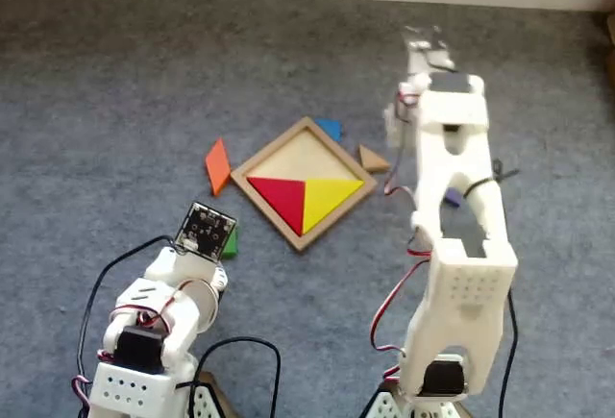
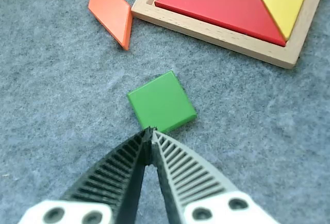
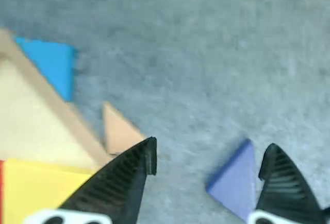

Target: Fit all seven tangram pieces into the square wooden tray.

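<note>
1. Tray point(image 1: 303, 156): centre of the high view, flat on the grey table point(image 1: 115, 101), turned so it reads as a diamond.
2. In the tray: red triangle point(image 1: 282, 199) and yellow triangle point(image 1: 329, 197), edge to edge, filling the lower half. The upper half is bare wood.
3. Orange parallelogram point(image 1: 218, 165): on the table just left of the tray's left corner, up against the rim with no visible gap.
4. Green square point(image 2: 162, 102): flat on the table, lower left of the tray and apart from it. In the high view it is partly hidden by the left arm's camera board.
5. Left tool point(image 2: 150, 131): fingers pressed together, pinching nothing. The tips sit at the near edge of the green square; I can't tell whether they touch it.
6. Light blue triangle point(image 1: 330, 129): on the table just beside the tray's upper right rim, near the top corner.
7. Tan triangle point(image 1: 372, 159): just beside the same rim, closer to the tray's right corner.
8. Purple triangle point(image 3: 234, 180): on the table right of the tray, well apart from it. In the high view it is mostly hidden under the right arm point(image 1: 459, 197).
9. Right tool point(image 3: 210, 152): fingers spread wide, holding nothing. The purple triangle lies between them, closer to one finger; I can't tell if there is contact.
10. Count: two pieces in the tray, five out on the table.
</note>
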